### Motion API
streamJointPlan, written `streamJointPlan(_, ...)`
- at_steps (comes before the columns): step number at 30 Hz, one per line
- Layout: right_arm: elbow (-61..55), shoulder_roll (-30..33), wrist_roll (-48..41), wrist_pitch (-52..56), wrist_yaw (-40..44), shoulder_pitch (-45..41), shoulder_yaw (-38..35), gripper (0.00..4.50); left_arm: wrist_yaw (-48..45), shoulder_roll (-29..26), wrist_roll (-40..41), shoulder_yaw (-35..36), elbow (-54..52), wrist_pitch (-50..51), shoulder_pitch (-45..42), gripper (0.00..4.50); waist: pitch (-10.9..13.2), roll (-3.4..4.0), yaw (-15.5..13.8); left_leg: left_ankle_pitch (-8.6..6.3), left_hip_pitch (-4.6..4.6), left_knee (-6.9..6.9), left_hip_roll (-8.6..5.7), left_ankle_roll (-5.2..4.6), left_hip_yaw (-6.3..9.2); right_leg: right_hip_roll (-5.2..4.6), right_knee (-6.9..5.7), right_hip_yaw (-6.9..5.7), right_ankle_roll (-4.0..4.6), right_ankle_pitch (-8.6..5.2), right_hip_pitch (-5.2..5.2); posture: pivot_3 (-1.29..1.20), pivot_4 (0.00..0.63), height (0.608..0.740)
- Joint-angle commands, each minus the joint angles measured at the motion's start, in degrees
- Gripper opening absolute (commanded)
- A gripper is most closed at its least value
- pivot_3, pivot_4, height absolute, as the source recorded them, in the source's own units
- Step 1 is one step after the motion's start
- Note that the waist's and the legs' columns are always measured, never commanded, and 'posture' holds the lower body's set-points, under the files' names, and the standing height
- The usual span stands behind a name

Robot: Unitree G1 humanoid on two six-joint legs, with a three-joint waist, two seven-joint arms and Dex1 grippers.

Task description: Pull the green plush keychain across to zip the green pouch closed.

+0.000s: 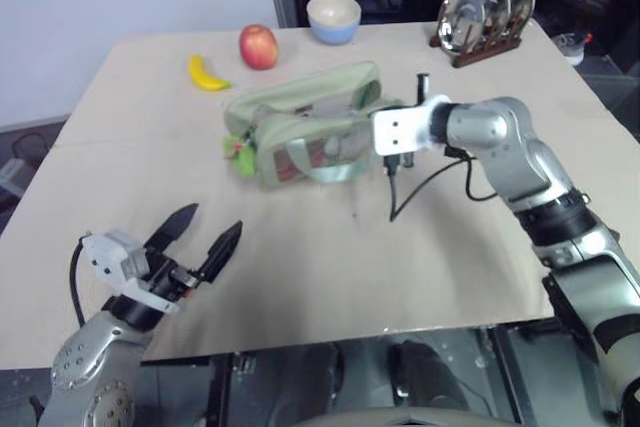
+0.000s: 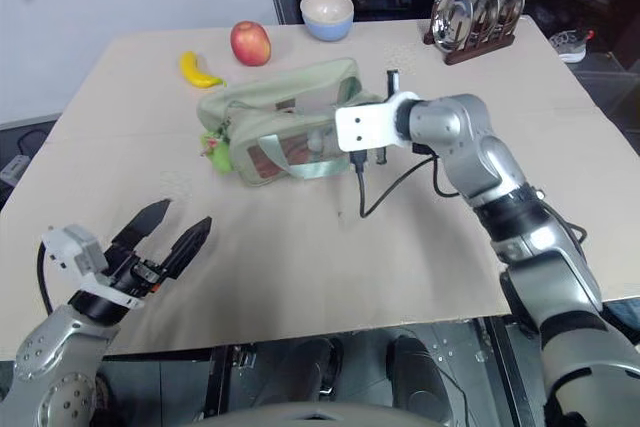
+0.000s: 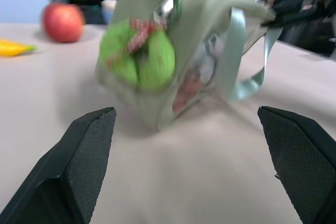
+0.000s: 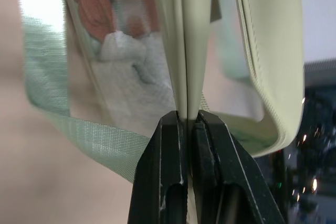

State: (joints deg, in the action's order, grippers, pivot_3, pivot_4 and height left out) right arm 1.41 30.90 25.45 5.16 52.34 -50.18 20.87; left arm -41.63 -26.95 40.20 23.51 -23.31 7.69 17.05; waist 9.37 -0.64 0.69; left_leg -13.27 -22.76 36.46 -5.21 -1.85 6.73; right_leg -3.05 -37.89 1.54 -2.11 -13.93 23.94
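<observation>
Keychain hung at the pouch's left end, mid-worktop. Right hand was clamped shut on the pouch's right edge. Left hand hovered near and left, fingers spread wide, holding nothing.

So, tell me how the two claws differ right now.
The left claw is open and holds nothing; the right claw is shut on the pouch's edge. The left claw hovers over bare table, short of the keychain; the right claw is at the pouch's opposite end. Both have two black fingers.
</observation>
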Motion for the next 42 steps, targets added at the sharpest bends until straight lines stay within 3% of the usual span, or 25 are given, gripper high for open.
streamJointPlan(1,-6.36,2.5,0.88,5.35,0.58,-0.21,-3.97,0.02,-2.44,-1.59,1.44,-0.99,0.57,1.5,-2.16,4.5,0.0,0.0,-0.03,0.0,-0.01,0.01,0.0,0.0,-0.01,-0.01,0.0,0.0,0.0,0.0,0.0,0.0,0.15,0.74)
streamJointPlan(6,-7.56,2.2,1.43,9.49,0.21,-1.87,-3.38,0.02,-9.16,-4.13,5.01,-4.31,-0.44,5.05,-4.73,4.5,0.0,-0.01,0.17,0.0,0.0,0.01,0.0,0.0,-0.03,-0.02,0.01,0.03,0.0,0.0,0.0,0.0,0.15,0.74)
streamJointPlan(15,-5.75,4.87,0.91,10.76,0.15,-1.79,-4.74,0.02,-19.19,-8.61,11.52,-2.57,-3.19,7.67,-4.47,4.5,0.01,0.0,0.02,0.0,-0.05,0.0,0.01,0.0,-0.03,-0.02,0.07,0.03,0.0,0.0,0.01,0.0,0.15,0.74)
streamJointPlan(30,-8.92,0.08,-7.98,17.33,-0.52,1.82,-6.9,0.02,-19.29,-8.03,8.74,0.18,-1.53,5.22,-2.32,4.5,0.01,-0.01,0.16,0.0,-0.03,0.0,0.03,0.0,-0.03,-0.01,0.06,0.04,0.0,0.0,0.01,0.0,0.15,0.74)
streamJointPlan(31,-9.08,-0.28,-8.06,16.88,-1.52,1.83,-7.06,0.77,-19.19,-7.83,8.38,0.18,-1.4,4.94,-2.21,4.5,0.01,-0.01,0.21,0.0,-0.03,0.0,0.03,0.0,-0.03,-0.01,0.06,0.04,0.0,0.0,0.0,0.0,0.15,0.74)
streamJointPlan(34,-9.18,-1.37,-8.93,16.29,-2.97,1.52,-7.2,2.07,-18.99,-7.33,7.64,0.18,-1.13,4.4,-2.0,4.5,0.01,0.0,0.21,0.0,-0.02,-0.01,0.03,0.0,-0.04,0.0,0.04,0.06,0.0,0.0,0.01,0.0,0.15,0.74)
streamJointPlan(42,-4.0,-3.34,-9.99,11.8,-3.81,-1.74,-4.5,2.07,-16.12,-6.25,6.51,1.34,-0.87,3.71,-2.08,4.5,0.01,0.0,0.14,0.0,-0.02,0.0,0.03,0.0,-0.02,-0.01,0.05,0.03,0.0,0.0,0.01,0.0,0.15,0.74)
